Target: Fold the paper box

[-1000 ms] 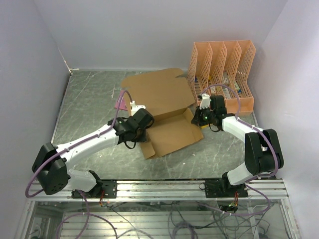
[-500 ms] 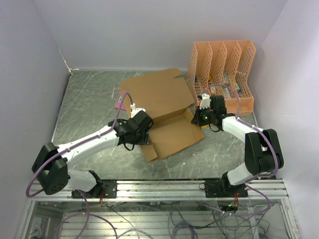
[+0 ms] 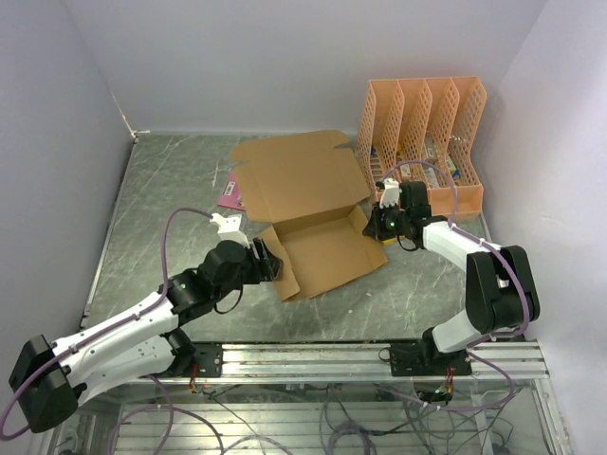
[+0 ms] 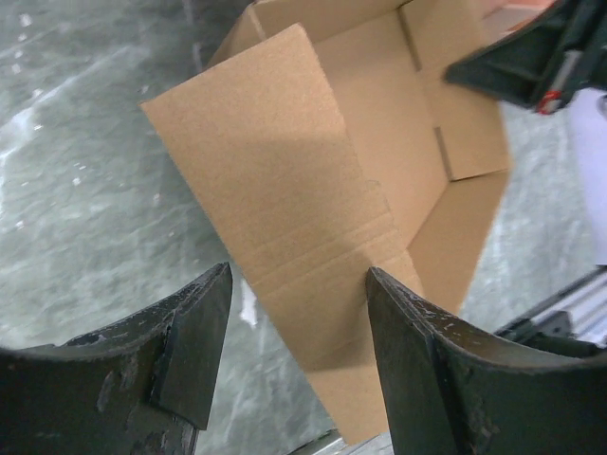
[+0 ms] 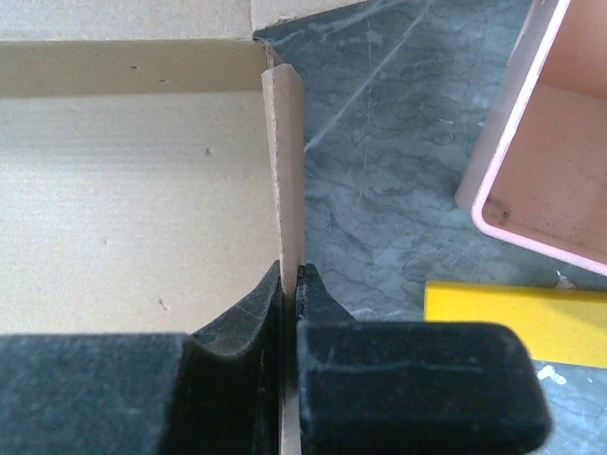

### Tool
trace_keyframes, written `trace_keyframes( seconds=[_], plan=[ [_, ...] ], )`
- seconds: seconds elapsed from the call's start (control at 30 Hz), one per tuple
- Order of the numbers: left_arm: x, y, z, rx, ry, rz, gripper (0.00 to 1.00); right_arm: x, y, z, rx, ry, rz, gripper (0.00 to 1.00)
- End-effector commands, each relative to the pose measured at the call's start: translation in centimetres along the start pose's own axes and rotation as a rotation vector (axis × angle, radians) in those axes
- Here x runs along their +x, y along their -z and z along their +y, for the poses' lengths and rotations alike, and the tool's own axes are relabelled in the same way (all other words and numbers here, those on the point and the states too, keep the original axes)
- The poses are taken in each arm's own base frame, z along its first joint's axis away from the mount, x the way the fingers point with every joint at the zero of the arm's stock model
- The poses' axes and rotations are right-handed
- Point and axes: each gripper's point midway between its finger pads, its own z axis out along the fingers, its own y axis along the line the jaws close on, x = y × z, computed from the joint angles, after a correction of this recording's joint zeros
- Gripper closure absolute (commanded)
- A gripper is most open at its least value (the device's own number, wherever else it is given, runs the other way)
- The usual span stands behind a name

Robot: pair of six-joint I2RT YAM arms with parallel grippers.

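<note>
Here, the right pincer (image 5: 289,270) is clamped on a thin upright side flap (image 5: 283,161) of the paper box (image 3: 327,248), its dark fingers (image 5: 237,327) pressed together with only the cardboard's thickness between them. The hold looks meant to keep that wall standing at the box's right edge while the opposite side is worked. Across the sheet, the left pincer (image 4: 299,284) hangs with its jaws apart and nothing gripped. It is lined up on the near-left flap (image 4: 275,190), which rises at a tilt just beyond the fingertips, apparently so that the flap can be taken or pushed upright next. The brown box lies in the middle of the grey surface (image 3: 161,199), its shallow tray half toward the arms with low walls partly raised. The broad lid panel (image 3: 303,175) spreads open behind it toward the back wall. By the look of it, the folding is only partway along, since the left wall is not yet square and the lid is not closed. An orange lattice organizer (image 3: 422,142) stands at the right rear, near the right pincer, and a yellow strip (image 5: 512,322) lies on the surface by its foot. A pink card (image 3: 229,196) peeks out at the lid panel's left edge.
</note>
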Motion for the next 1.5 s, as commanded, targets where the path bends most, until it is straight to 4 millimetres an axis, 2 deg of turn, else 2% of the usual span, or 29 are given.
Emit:
trace_keyframes(
  seconds=[0.0,0.17,0.4,0.7,0.93,1.0,1.17,1.3,1.47],
  plan=[
    [-3.1,0.5,-3.6,0.167,0.079,-0.126,0.31,-1.6,0.3,0.8,-0.034,0.001,-0.045,1.00],
    [-2.5,0.1,-3.7,0.188,0.088,-0.113,0.31,-1.7,0.4,0.9,-0.035,0.003,-0.047,1.00],
    [-1.9,-1.2,-3.3,0.127,0.113,-0.073,0.32,-1.8,0.5,0.9,-0.036,0.004,-0.049,1.00],
    [0.1,-2.9,-1.3,-0.078,0.118,0.037,0.30,-2.1,0.7,1.1,-0.040,0.009,-0.064,1.00],
    [1.7,-3.5,-0.7,-0.251,0.059,0.110,0.32,-2.0,0.5,1.4,-0.046,0.011,-0.058,1.00],
    [1.9,-3.5,-1.2,-0.274,0.033,0.118,0.31,-1.9,0.5,1.5,-0.047,0.013,-0.055,1.00],
    [1.5,-3.3,-3.0,-0.189,0.044,0.081,0.29,-1.9,0.5,1.5,-0.048,0.016,-0.055,1.00],
    [0.5,-2.2,-4.1,-0.069,0.104,0.014,0.29,-1.8,0.5,1.6,-0.051,0.016,-0.053,1.00],
    [0.3,-1.0,-4.0,0.013,0.143,-0.031,0.27,-1.8,0.4,1.6,-0.053,0.016,-0.050,1.00]
  ],
)
